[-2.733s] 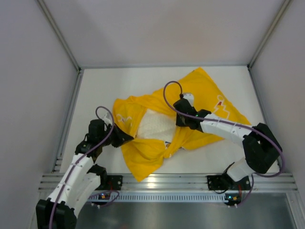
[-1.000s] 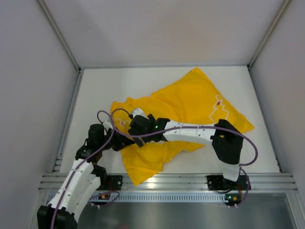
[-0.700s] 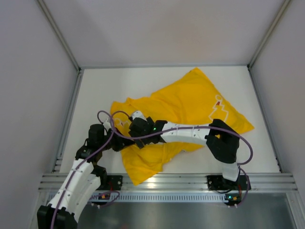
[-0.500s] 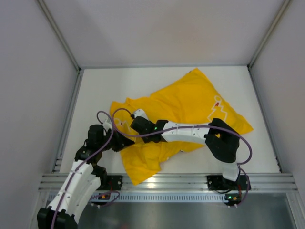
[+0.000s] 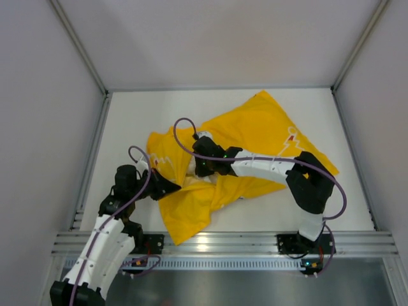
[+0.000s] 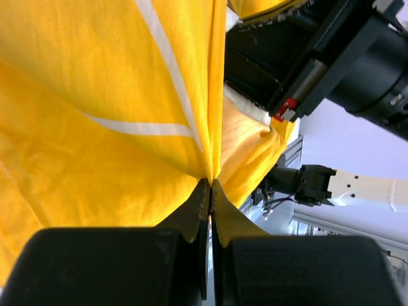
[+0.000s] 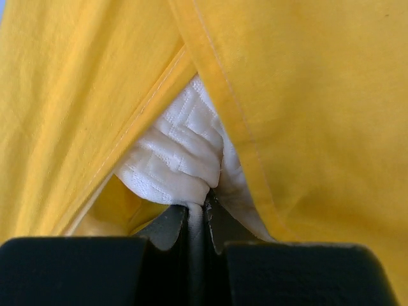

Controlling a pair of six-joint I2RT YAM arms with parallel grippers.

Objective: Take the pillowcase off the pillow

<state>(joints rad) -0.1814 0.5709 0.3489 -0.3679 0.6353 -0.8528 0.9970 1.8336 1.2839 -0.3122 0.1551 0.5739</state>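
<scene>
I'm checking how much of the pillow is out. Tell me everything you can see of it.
The pillow shows only as a small white patch of quilted fabric in the opening of the yellow pillowcase, whose hemmed edges lie over it on both sides. It looks soft and is bunched into a fold where the right gripper is shut on it. The rest is hidden inside the case.

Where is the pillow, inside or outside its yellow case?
Mostly inside: only a cream patch of the pillow shows through the pillowcase opening.
</scene>
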